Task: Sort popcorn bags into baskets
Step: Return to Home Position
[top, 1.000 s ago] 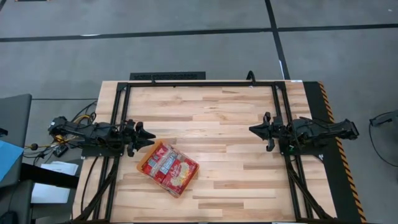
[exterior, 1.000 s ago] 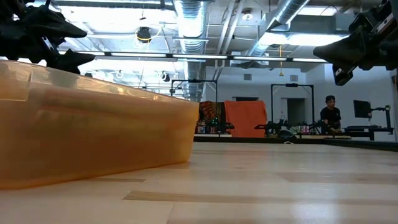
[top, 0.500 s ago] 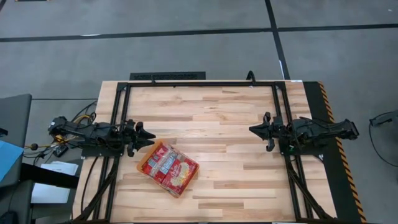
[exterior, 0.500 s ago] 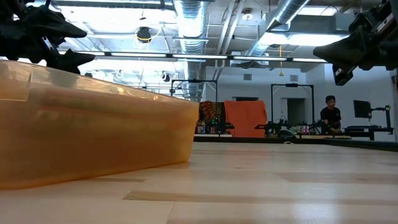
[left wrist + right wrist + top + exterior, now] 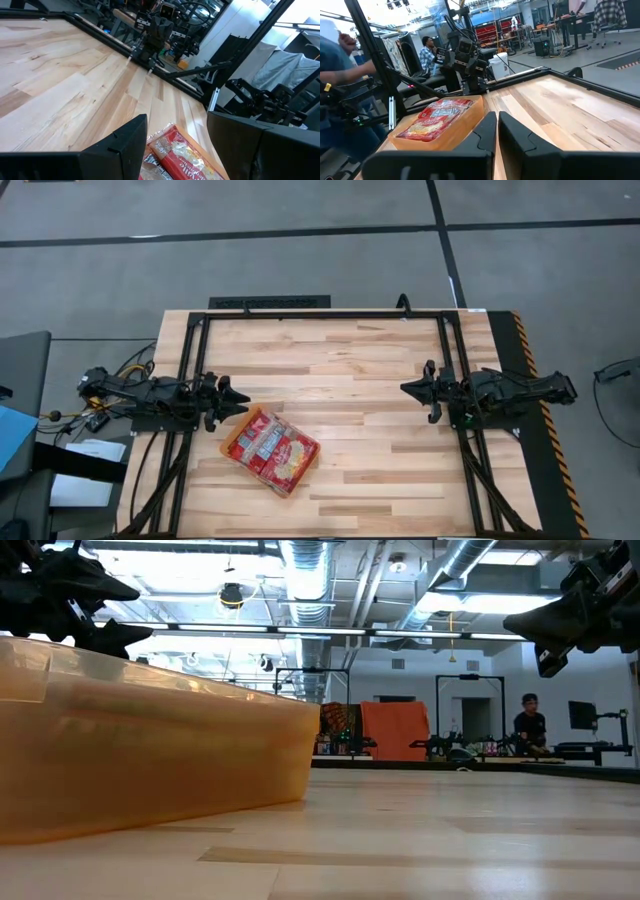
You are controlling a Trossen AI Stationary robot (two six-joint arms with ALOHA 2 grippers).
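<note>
Overhead, a pale wooden worktop carries one translucent orange bin, set askew at about 7 o'clock from the worktop's centre. The left claw hangs at the 9 o'clock edge, just beside the bin's nearest corner, its fingers about half open with nothing between them. The right claw hangs well apart at 3 o'clock, its fingers drawn together to a thin slit, also empty. The main risk, as a judgement, lies with the left arm: the open claw sits so near the bin's rim that a low or sideways move could clip the corner and shove or spin the light bin. A knock like that might also slide the top packets over the shallow wall, since the pile reaches roughly rim level. As for contents, the bin holds the popcorn bags, red packets with yellow picture panels and pale label strips, lying flat and overlapping. Every packet in view lies inside the bin.
</note>
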